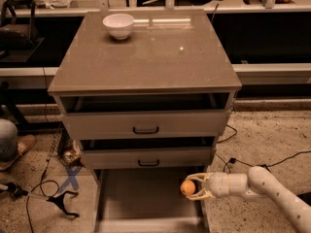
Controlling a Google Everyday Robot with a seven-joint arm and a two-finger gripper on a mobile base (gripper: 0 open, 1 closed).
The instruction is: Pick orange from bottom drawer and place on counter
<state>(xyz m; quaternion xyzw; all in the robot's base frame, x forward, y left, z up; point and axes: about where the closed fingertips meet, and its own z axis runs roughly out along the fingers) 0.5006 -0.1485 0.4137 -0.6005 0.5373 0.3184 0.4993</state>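
The orange [187, 187] is small and round, held between the fingers of my gripper [194, 187] above the right side of the open bottom drawer [141, 198]. My white arm reaches in from the lower right. The gripper is shut on the orange, just below the middle drawer's front. The counter [146, 52] is the glossy grey-brown top of the cabinet, well above the gripper.
A white bowl [118, 25] stands at the back left of the counter. The two upper drawers [146, 125] are slightly open, with dark handles. Cables [252, 159] and a blue tape cross [70, 177] lie on the speckled floor beside the cabinet.
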